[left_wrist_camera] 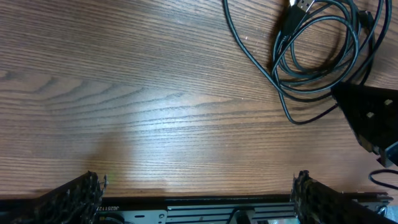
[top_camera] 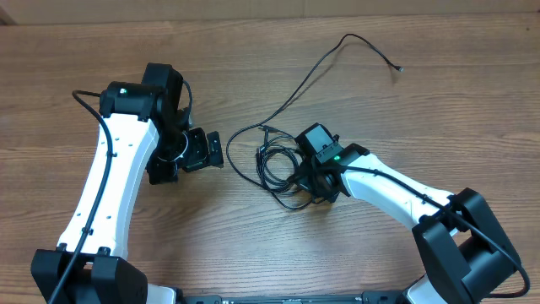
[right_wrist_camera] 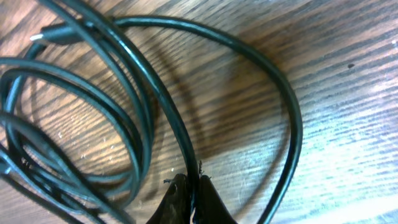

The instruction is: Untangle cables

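Little to record as done: cables lying in a tangled coil on the table, one long end trailing toward the far edge; right gripper pinched shut on a strand of the coil, left gripper wide open, empty, near the coil; separation wholly outstanding.

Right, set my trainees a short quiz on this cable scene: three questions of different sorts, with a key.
1. True or false: the left gripper is wide open with nothing between its fingers.
2. What is the right gripper doing? A: shut on a strand of the cables. B: open, well clear of every cable. C: resting on the other arm.
3. Fill the gap: the cables lie on a ____ table.

Key: 1 true; 2 A; 3 wooden.
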You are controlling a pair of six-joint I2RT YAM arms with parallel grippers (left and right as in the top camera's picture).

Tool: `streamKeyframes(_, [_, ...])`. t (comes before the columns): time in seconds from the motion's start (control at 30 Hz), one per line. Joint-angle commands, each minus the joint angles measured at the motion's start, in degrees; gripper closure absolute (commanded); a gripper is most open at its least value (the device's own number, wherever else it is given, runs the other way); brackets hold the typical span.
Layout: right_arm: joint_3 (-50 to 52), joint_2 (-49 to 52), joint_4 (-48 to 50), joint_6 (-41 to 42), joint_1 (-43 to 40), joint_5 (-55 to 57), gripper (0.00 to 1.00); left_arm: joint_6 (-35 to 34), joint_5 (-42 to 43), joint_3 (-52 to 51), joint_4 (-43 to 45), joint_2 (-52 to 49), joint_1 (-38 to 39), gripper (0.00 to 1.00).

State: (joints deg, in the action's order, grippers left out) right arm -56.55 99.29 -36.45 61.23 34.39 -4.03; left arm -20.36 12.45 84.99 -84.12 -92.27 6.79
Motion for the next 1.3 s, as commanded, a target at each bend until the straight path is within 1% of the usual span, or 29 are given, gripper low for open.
streamKeyframes(0.0, [-5.38,-1.31,-1.57,-5.27,-1.40,-0.31,0.96,1.53,0.66,-0.20,0.17,0.02,0.55,0.00])
streamKeyframes(0.1, [-9.68,-3.30,-5.55,-8.55,-2.78,-0.33,0.96,1.53,0.66,-0.20,0.22,0.02,0.55,0.00])
streamKeyframes(0.23, [-16.00,-6.21,-12.31,-9.29,-5.05,-0.35,0.96,1.53,0.68,-0.20,0.24,0.02,0.55,0.00])
streamKeyframes(0.3, [-19.89,-7.87,-15.82,-11.28,-6.56,-0.87,0.96,1.53,0.68,-0.20,0.39,0.02,0.55,0.00])
streamKeyframes(0.4, [-23.30,-9.14,-17.14,-15.45,-7.61,-2.08,0.96,1.51,0.68,-0.20,0.63,0.02,0.55,0.00])
streamKeyframes(0.5, [-24.92,-9.49,-16.26,-16.90,-7.80,-1.99,0.96,1.51,0.68,-0.20,0.85,0.02,0.55,0.00])
streamKeyframes(0.7, [-25.07,-9.51,-8.28,-16.96,-7.85,-2.08,0.96,1.51,0.68,-0.20,0.83,0.02,0.55,0.01])
streamKeyframes(1.03, [-25.07,-9.49,12.11,-16.83,-7.91,-1.97,0.96,1.53,0.68,-0.20,1.09,0.02,0.55,0.00])
streamKeyframes(1.13, [-25.07,-9.51,18.60,-19.23,-8.72,-0.70,0.96,1.53,0.68,-0.20,1.05,0.02,0.55,0.00])
streamKeyframes(1.27, [-25.09,-9.51,20.11,-19.34,-12.63,0.26,0.96,1.53,0.66,-0.20,1.03,0.02,0.55,0.00])
